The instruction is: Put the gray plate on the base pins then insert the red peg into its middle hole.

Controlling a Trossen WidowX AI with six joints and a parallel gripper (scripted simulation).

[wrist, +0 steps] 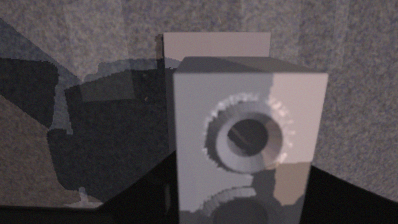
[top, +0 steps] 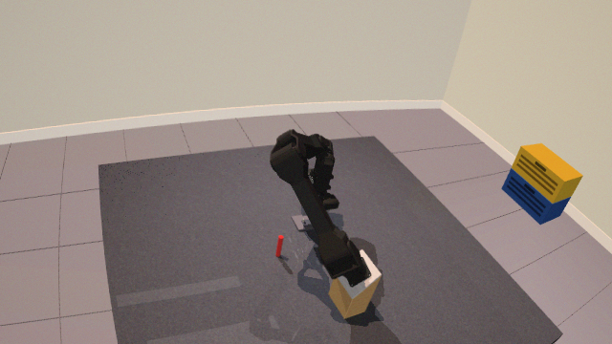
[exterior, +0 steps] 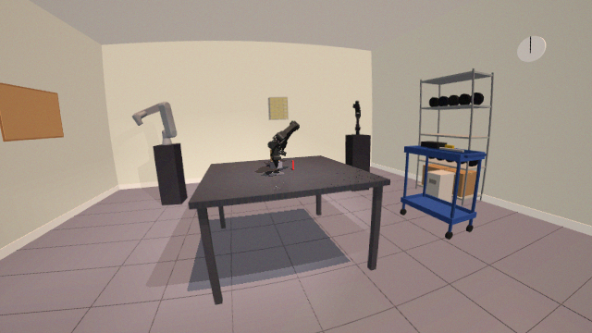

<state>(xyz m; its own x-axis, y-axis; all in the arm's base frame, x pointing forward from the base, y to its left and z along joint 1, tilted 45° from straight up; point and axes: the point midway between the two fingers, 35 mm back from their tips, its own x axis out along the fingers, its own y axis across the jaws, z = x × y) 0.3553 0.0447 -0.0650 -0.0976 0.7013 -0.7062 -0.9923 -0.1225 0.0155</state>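
Observation:
The gray plate [wrist: 290,115] shows large in the wrist view, its round hole facing the camera and a second hole cut off at the bottom edge. My gripper [wrist: 225,156] is shut on the plate, a black finger on each side. The base [top: 298,223] [wrist: 217,45] lies on the table below and partly behind the plate; the plate hides its pins in the wrist view. A gap between plate and base shows in the exterior view. The red peg [top: 279,247] [exterior: 292,165] stands upright on the table, apart from the base. The arm hides the fingertips in the top view.
The dark table [top: 191,229] [exterior: 240,185] carries everything. A wooden block [top: 356,306] with a white top stands under the arm's mount. Yellow and blue boxes [top: 550,167] [top: 531,198] are off the table at the right. A blue cart [exterior: 439,208] stands beside the table.

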